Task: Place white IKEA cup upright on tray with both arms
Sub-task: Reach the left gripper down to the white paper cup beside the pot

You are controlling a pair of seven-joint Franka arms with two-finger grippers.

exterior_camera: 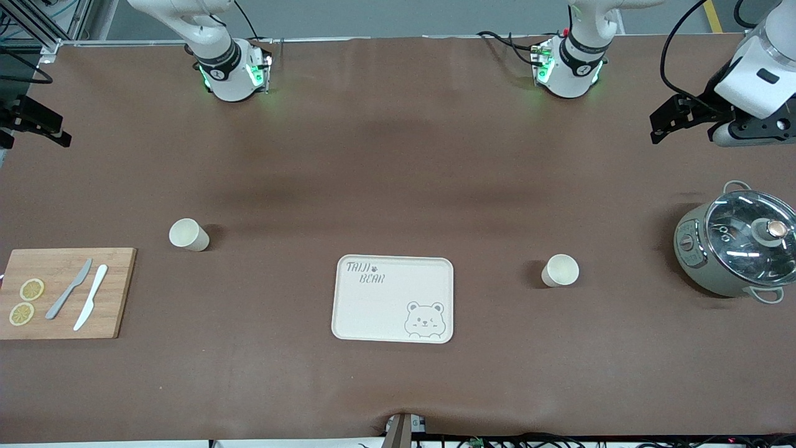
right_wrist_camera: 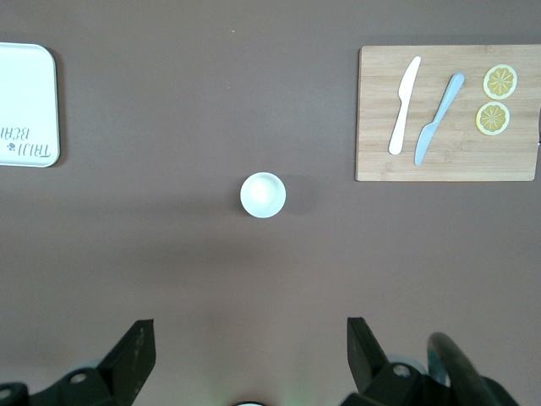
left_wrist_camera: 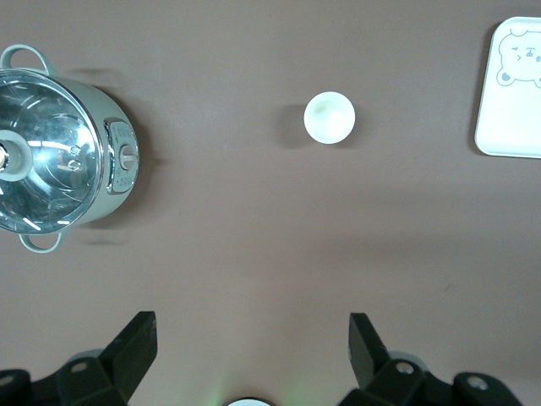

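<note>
Nearest, the empty tray (exterior_camera: 393, 298); flanking it, two white cups (exterior_camera: 560, 271), (exterior_camera: 188, 235) are seen upright. Left gripper (exterior_camera: 684, 118) and right gripper (exterior_camera: 34, 124) hang wide open, holding nothing. Approach is judged not yet begun; descent onto each cup is called for.

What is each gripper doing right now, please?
Left gripper: open, holding nothing, above bare table.
Right gripper: open, holding nothing, above bare table.
</note>
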